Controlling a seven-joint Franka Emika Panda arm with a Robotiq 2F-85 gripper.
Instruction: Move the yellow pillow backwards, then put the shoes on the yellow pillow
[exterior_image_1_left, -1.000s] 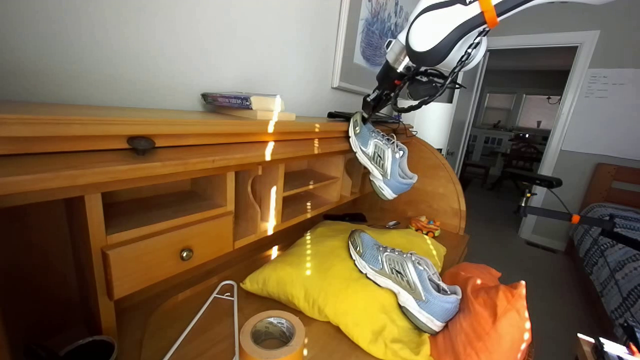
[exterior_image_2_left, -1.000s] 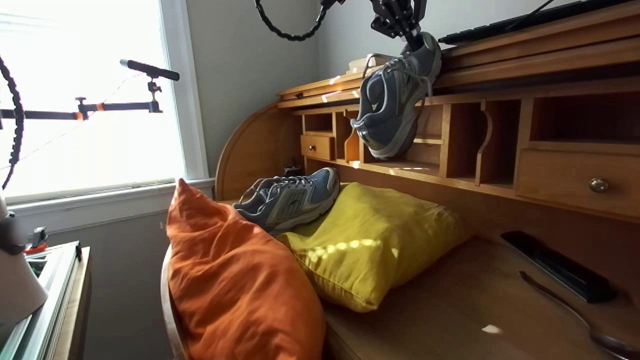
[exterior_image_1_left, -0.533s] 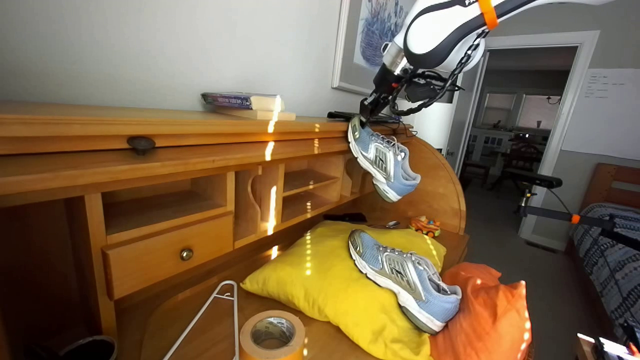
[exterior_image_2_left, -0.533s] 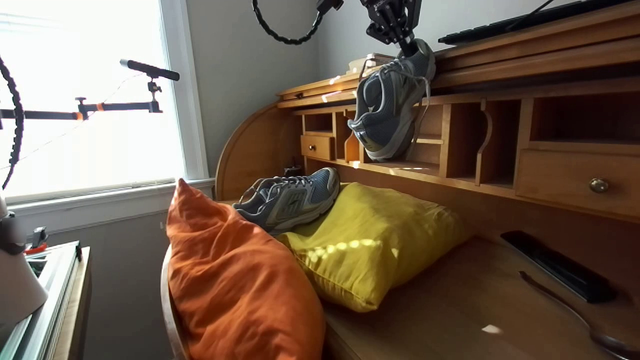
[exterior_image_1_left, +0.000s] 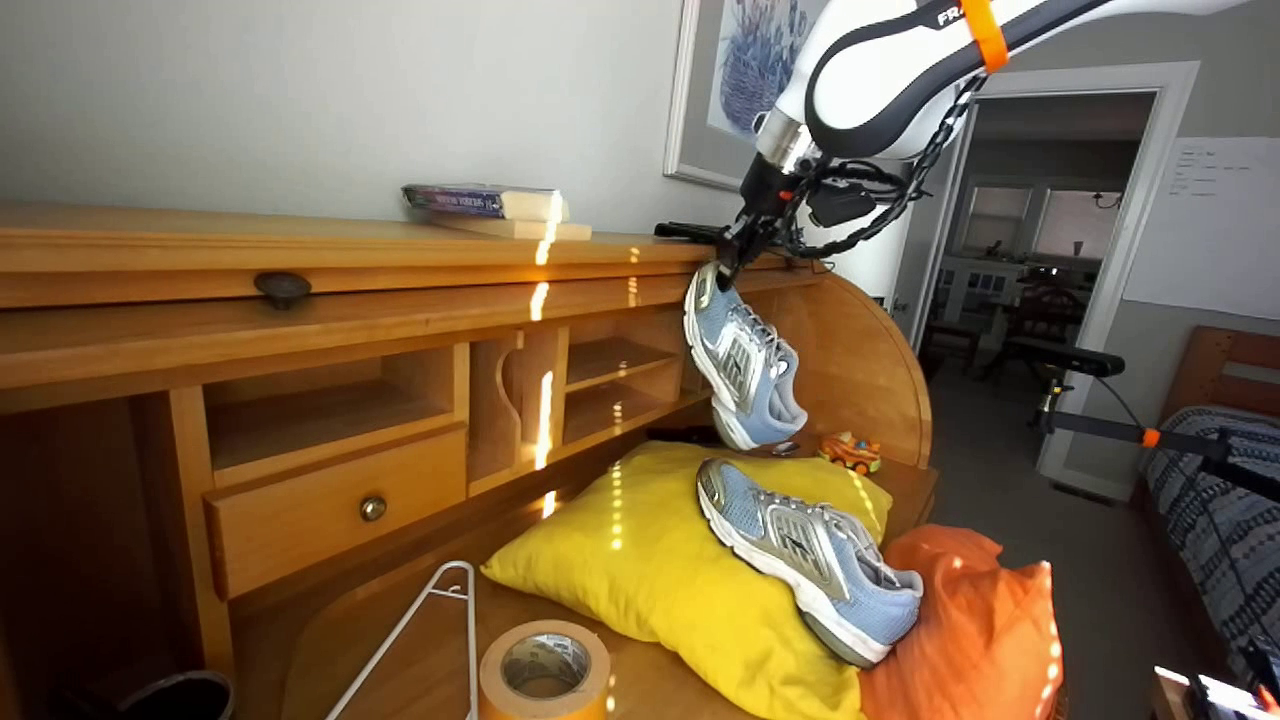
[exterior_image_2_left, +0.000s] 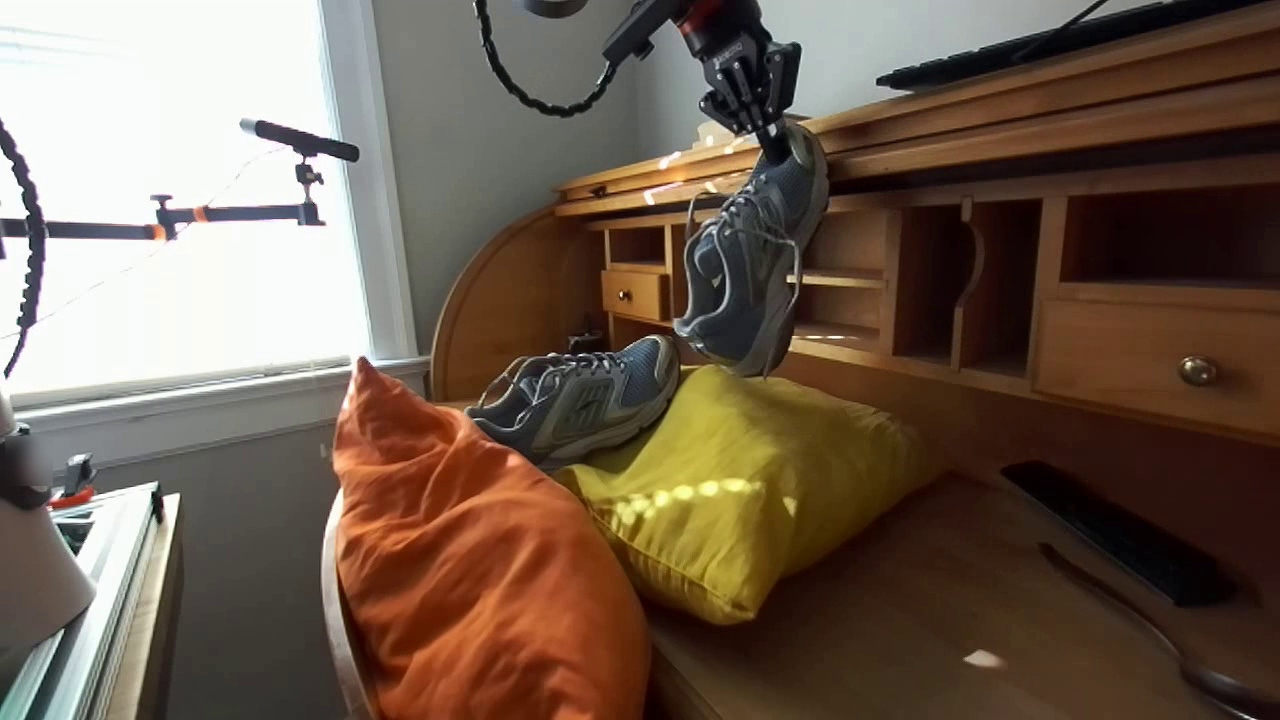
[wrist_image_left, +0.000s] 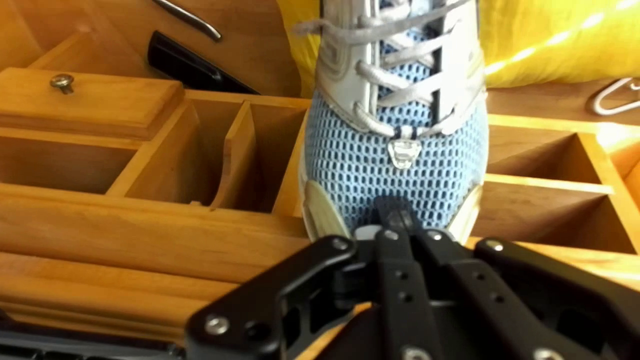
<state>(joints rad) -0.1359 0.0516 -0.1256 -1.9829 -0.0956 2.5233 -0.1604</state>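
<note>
The gripper (exterior_image_2_left: 773, 150) is clamped on the toe of the raised shoe (exterior_image_1_left: 738, 368), its fingers (wrist_image_left: 398, 218) pinched together on the mesh. That shoe hangs heel downward over the yellow pillow (exterior_image_1_left: 640, 570); from where I stand I can't tell whether the heel brushes the fabric or hangs just clear. Its partner, the resting shoe (exterior_image_1_left: 800, 560), already lies on the pillow, toe inward, heel out at the edge by the orange cushion (exterior_image_1_left: 968, 622). The pillow's far side is close to the pigeonholes (exterior_image_1_left: 620, 357) of the desk (exterior_image_2_left: 900, 620), so I'd judge the backward move probably done, though I can't be certain. What's left, as I read it, is to settle the raised shoe on the yellow fabric and let go.

The wrist view shows the fingers sitting just ahead of the laces (wrist_image_left: 382, 75), too fine a detail for both exterior views, but it leaves the resting shoe out entirely. It misses the roll of tape (exterior_image_1_left: 540, 703) and the toy car (exterior_image_1_left: 850, 455) too, both plain in an exterior view.
</note>
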